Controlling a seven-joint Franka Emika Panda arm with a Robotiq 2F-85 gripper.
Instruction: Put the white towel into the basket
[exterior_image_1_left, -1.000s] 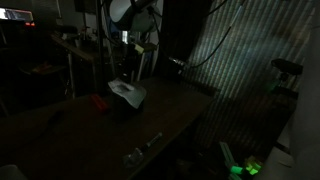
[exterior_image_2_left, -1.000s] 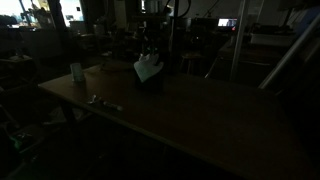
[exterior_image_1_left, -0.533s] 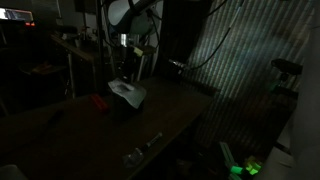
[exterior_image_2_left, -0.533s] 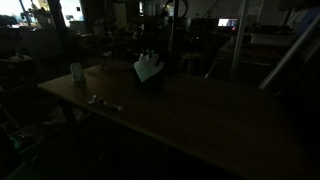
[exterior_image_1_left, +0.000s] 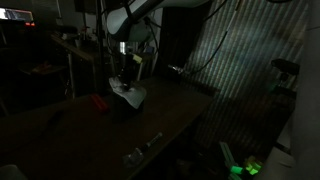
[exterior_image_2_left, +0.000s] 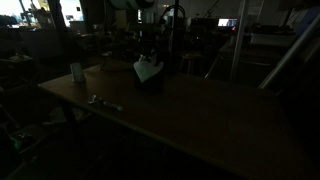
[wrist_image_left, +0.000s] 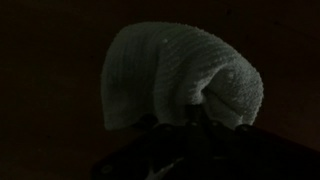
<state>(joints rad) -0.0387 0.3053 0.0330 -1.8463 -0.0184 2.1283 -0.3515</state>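
Note:
The scene is very dark. The white towel lies bunched on top of a dark basket on the table, and it also shows in an exterior view. My gripper is right above the towel in both exterior views. In the wrist view the towel fills the middle as a rounded heap. Its folds run into my dark fingers, which meet at the centre and look shut with no towel between them. The basket itself is hard to make out.
A red object lies on the table beside the basket. A pale cup stands near the table's end. Small metal items lie near the table edge. Dark clutter and stands surround the table.
The arm's upper links have shifted and the gripper sits a little lower over the towel. The towel and basket stay in the same place.

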